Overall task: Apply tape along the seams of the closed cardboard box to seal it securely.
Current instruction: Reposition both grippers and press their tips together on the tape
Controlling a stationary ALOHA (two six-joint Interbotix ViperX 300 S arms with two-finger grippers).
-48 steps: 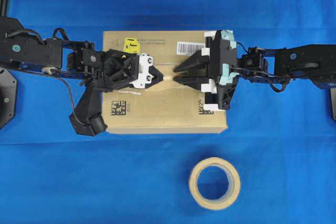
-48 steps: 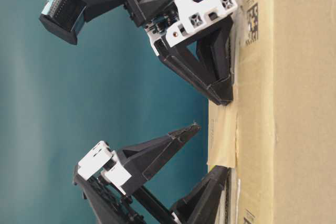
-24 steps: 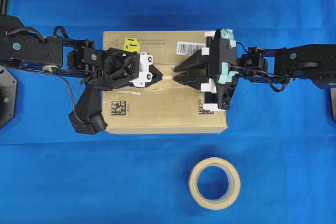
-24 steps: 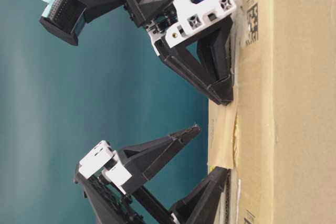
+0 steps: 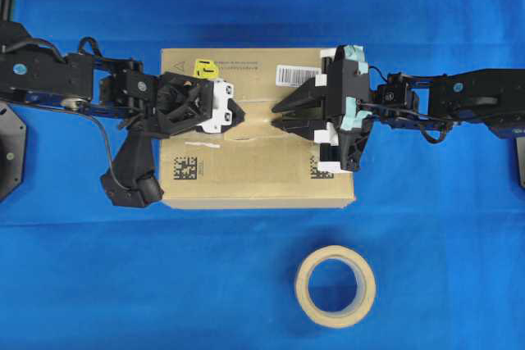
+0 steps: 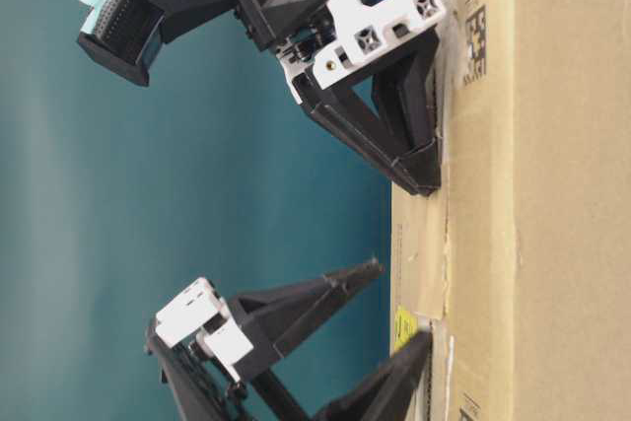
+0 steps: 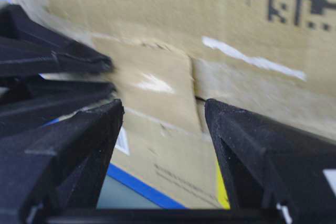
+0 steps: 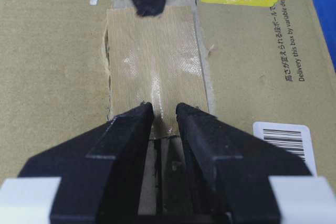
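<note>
Overhead: cardboard box [image 5: 258,129] sits mid blue tabletop [image 5: 262,6], yellow sticker [image 5: 204,69] and barcode label [image 5: 294,75] near its far edge. Tape [image 5: 256,123] lies flat over the seams [image 5: 246,118] at box centre, btwn both arms. Left gripper [image 5: 239,115] just left of the tape, right gripper [image 5: 277,115] at its right end. Tape roll [image 5: 335,286] on the tabletop, well apart in front.

Table-level: left gripper fingers [image 6: 389,386] wide apart, holding nothing; one tip at the box top, other off it. Right gripper tips rest on the box top.

Left wrist: tape seen btwn the spread fingers.

Right wrist: right fingers [image 8: 131,129] apart w/ a narrow gap, tips on the tape's near edge, not clamping it; one left finger tip at the far edge.
</note>
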